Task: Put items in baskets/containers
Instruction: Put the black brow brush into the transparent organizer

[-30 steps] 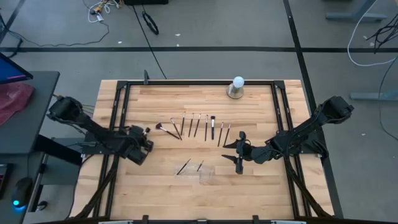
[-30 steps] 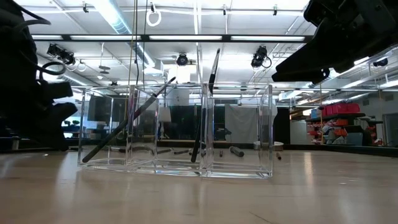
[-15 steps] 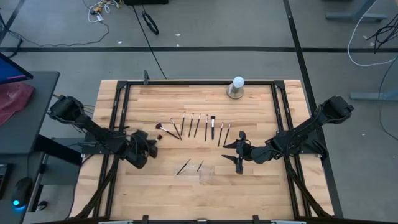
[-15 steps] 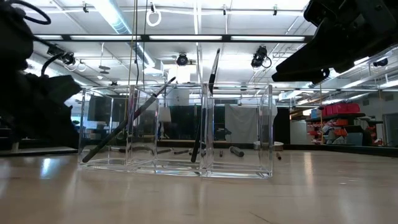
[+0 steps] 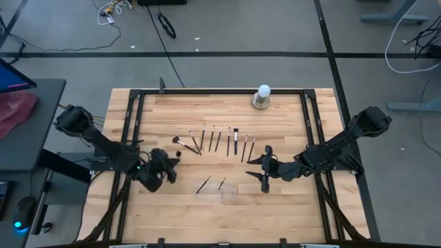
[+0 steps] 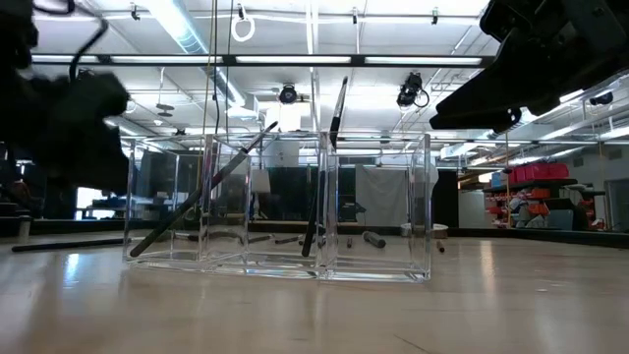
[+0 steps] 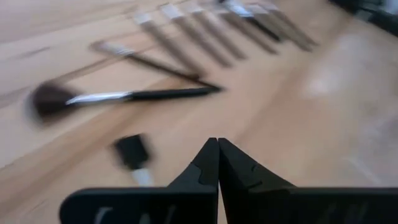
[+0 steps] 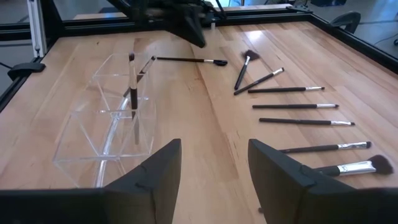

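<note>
Several makeup brushes [image 5: 220, 140] lie in a row across the middle of the table. The clear container [image 5: 220, 187] stands nearer the front edge, with two brushes [image 6: 197, 202] [image 6: 319, 177] leaning inside it. One more brush [image 8: 186, 60] lies flat on the table left of the row. Its dark tuft [image 7: 132, 151] shows just beside my left gripper [image 7: 217, 146], which hangs shut a little above it [image 5: 171, 164]. My right gripper [image 5: 264, 171] stands open to the right of the container, with nothing between its fingers [image 8: 214, 155].
A white ball on a grey base [image 5: 262, 96] stands at the table's far edge. A big-tufted brush [image 7: 124, 96] lies at the left end of the row, close to my left gripper. A black frame [image 5: 131, 124] borders the table.
My left gripper has swung toward the near edge and a little to the right, rising and tipping up from a steeper downward pitch. In the low view it has lifted off the table top. A brush now shows lying flat where it stood.
</note>
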Motion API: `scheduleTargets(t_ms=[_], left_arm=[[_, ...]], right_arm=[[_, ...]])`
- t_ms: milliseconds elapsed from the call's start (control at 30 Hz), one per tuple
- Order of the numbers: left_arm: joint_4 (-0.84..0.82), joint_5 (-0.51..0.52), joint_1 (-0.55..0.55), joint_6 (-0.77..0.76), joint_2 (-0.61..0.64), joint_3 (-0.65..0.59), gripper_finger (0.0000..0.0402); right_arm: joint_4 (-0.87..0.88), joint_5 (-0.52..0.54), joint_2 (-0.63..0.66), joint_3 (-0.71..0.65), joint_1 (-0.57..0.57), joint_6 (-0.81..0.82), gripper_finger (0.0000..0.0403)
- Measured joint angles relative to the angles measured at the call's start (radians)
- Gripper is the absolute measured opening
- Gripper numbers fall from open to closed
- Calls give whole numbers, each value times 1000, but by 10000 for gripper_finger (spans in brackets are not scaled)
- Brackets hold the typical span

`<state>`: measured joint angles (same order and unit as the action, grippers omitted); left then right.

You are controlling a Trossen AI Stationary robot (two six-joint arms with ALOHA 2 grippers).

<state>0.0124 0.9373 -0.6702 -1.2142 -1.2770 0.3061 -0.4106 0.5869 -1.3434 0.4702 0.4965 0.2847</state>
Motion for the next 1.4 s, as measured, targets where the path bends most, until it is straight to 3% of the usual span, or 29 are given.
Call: scheduleTargets(t_ms=[200,400,567,733,867,1000,1400], left_arm=[[-229,-28,-80,91,-25,189,1],[-574,-219,-101,-157,-119,289,12],[-586,-293,-115,-273,-200,289,97],[-587,-242,-119,-347,-290,289,202],[-585,-159,-123,-408,-370,293,234],[-579,-76,-134,-460,-449,294,216],[-546,16,-167,-559,-582,296,73]], right_arm=[[0,0,0,0,0,25,189],[0,0,0,0,0,29,189],[-1,3,0,0,0,24,189],[1,6,0,0,0,21,189],[1,7,0,0,0,21,189],[1,7,0,0,0,21,189],[1,7,0,0,0,21,189]])
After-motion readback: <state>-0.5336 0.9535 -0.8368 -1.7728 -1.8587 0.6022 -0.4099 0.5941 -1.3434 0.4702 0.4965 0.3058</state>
